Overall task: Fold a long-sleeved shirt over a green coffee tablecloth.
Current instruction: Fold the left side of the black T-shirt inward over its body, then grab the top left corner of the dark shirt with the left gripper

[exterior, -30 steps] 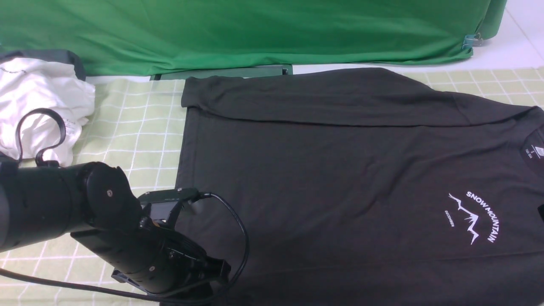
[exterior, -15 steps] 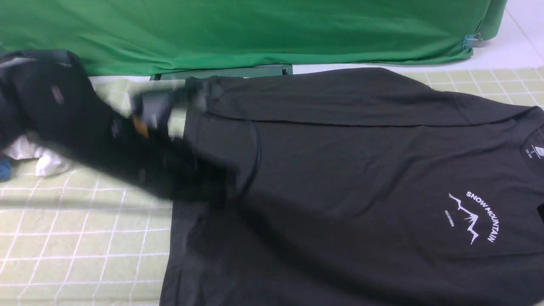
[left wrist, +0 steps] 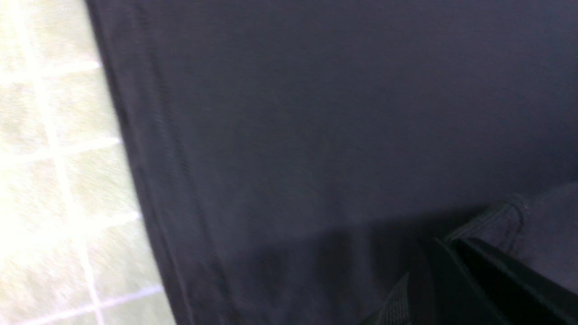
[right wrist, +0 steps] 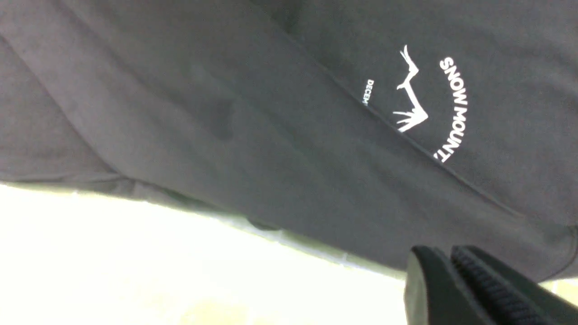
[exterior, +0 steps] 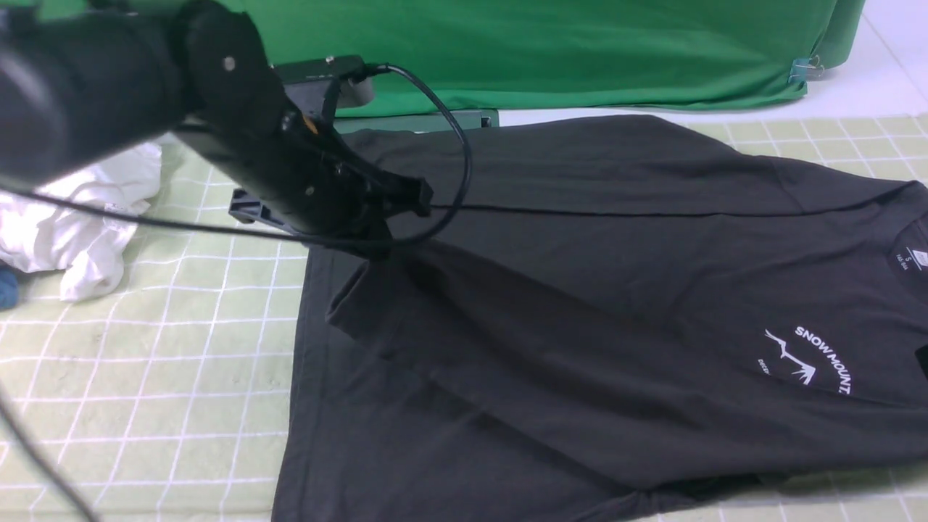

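Observation:
The black long-sleeved shirt (exterior: 616, 239) lies spread on the green coffee tablecloth (exterior: 145, 377), neck to the right. My left gripper (exterior: 373, 243) is lifted over the shirt's left part and shut on the cuff (left wrist: 492, 216) of one sleeve (exterior: 507, 333). That sleeve stretches diagonally across the body and covers the lower edge of the white print (exterior: 812, 359). In the right wrist view my right gripper (right wrist: 445, 255) hangs just off the shirt's (right wrist: 226, 113) near edge, fingers pressed together with no cloth between them. It is outside the front view.
A crumpled white garment (exterior: 80, 217) lies at the far left, with a blue scrap (exterior: 6, 286) beside it. Plain bright green fabric (exterior: 544, 51) drapes along the back, clipped at its right end (exterior: 801, 70).
My left arm rose from the near left and swung back and up, dragging the sleeve diagonally over the shirt's body. The sleeve now covers part of the print.

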Robot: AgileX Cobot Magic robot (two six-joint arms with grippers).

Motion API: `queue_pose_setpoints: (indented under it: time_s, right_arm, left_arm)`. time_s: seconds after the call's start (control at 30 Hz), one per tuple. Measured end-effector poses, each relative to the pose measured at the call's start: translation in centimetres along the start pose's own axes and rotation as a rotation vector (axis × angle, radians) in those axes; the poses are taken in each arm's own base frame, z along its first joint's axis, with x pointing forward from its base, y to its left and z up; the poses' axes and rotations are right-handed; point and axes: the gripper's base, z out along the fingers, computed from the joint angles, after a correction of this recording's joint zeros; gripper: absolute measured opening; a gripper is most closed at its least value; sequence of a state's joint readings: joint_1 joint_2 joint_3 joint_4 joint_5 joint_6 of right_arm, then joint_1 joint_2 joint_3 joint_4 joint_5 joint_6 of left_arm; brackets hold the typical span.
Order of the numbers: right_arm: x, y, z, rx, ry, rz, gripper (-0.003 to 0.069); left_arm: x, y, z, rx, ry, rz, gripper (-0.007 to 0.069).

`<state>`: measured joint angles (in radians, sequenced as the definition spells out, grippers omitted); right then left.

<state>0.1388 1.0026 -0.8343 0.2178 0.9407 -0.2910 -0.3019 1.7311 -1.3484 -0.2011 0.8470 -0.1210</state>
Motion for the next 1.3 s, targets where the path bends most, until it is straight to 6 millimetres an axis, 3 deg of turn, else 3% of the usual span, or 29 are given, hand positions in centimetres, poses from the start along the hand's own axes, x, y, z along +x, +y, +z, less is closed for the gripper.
queue_pose_setpoints:
  time_s: [0.23, 0.5, 0.63, 0.8, 0.93, 1.07, 1.3]
  right_arm:
    - [-0.1, 0.0, 0.0, 0.002, -0.008, 0.000, 0.0075]
    - [-0.1, 0.0, 0.0, 0.003, -0.010, 0.000, 0.0082]
    - [-0.1, 0.0, 0.0, 0.003, -0.010, 0.000, 0.0083]
    - [-0.1, 0.0, 0.0, 0.003, -0.010, 0.000, 0.0087]
    - [-0.1, 0.0, 0.0, 0.003, -0.010, -0.001, 0.0091]
    - [-0.1, 0.0, 0.0, 0.003, -0.010, -0.001, 0.0091]
    - [-0.1, 0.0, 0.0, 0.002, -0.010, 0.000, 0.0086]
  left_arm:
    - [-2.7, 2.0, 1.6, -0.017, 0.004, -0.069, 0.0019]
    - [-2.6, 3.5, 6.1, -0.043, 0.072, -0.103, 0.0020]
    - [-3.0, 3.9, 7.3, -0.052, 0.037, -0.112, 0.0027]
    - [-4.9, 4.2, 6.6, -0.079, -0.055, -0.106, 0.0086]
    - [-8.1, 5.0, 3.8, -0.056, -0.185, -0.148, 0.0196]
    - [-9.9, 6.6, 2.1, -0.022, -0.234, -0.235, 0.0298]
    - [-10.5, 9.4, 3.5, 0.050, -0.196, -0.391, 0.0382]
